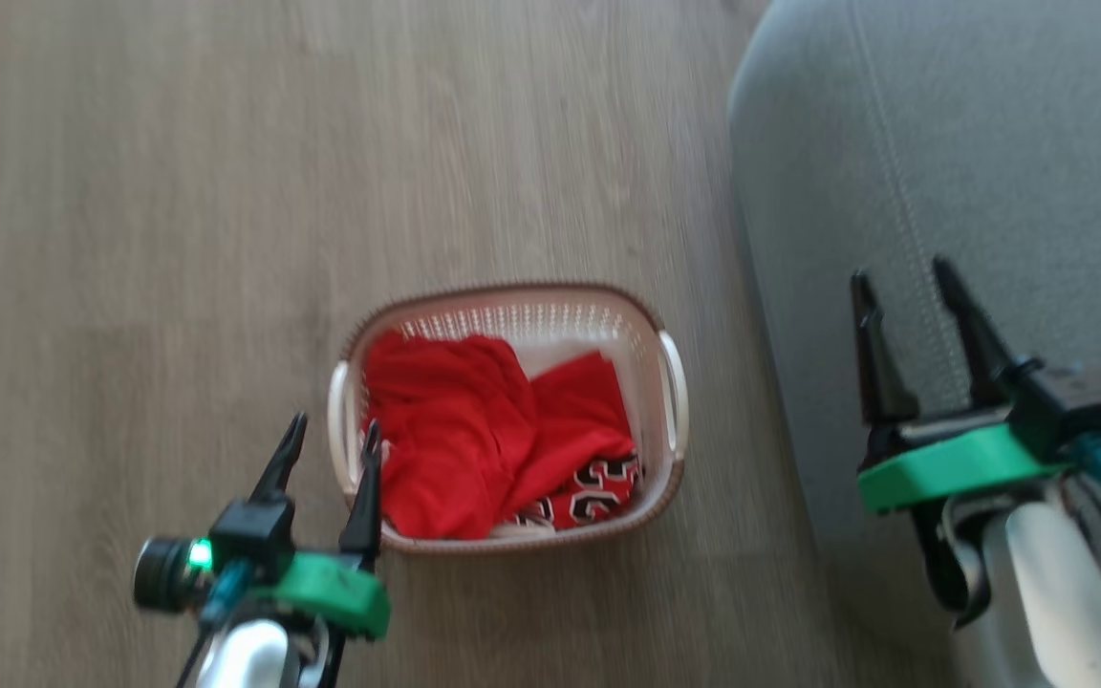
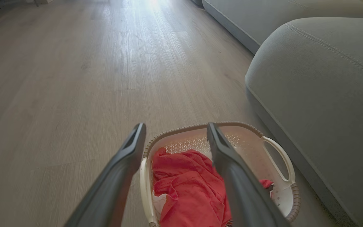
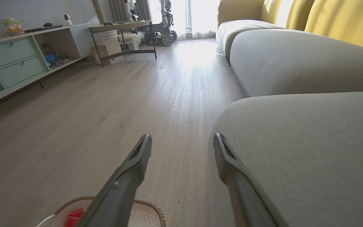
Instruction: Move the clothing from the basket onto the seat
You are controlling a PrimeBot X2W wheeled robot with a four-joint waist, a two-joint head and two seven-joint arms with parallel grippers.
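Observation:
The red clothing (image 1: 484,440) lies crumpled in the cream basket (image 1: 670,382) on the wood floor; black-and-white lettering shows at its near right corner. The left wrist view has the clothing (image 2: 187,186) inside the basket (image 2: 280,157) too. My left gripper (image 1: 333,435) hangs open over the basket's left rim, empty, its fingers straddling that rim (image 2: 175,129). Over the grey seat (image 1: 971,143), to the basket's right, my right gripper (image 1: 902,269) is open and empty, above the cushion's stitched seam. In the right wrist view its fingers (image 3: 181,138) straddle the cushion's edge (image 3: 295,132).
Wood floor (image 1: 178,191) spreads left of and beyond the basket. In the right wrist view a low cabinet with drawers (image 3: 14,60) lines the far left wall, a small table (image 3: 121,28) and another robot (image 3: 162,22) stand at the back, and yellow back cushions (image 3: 342,22) top the sofa.

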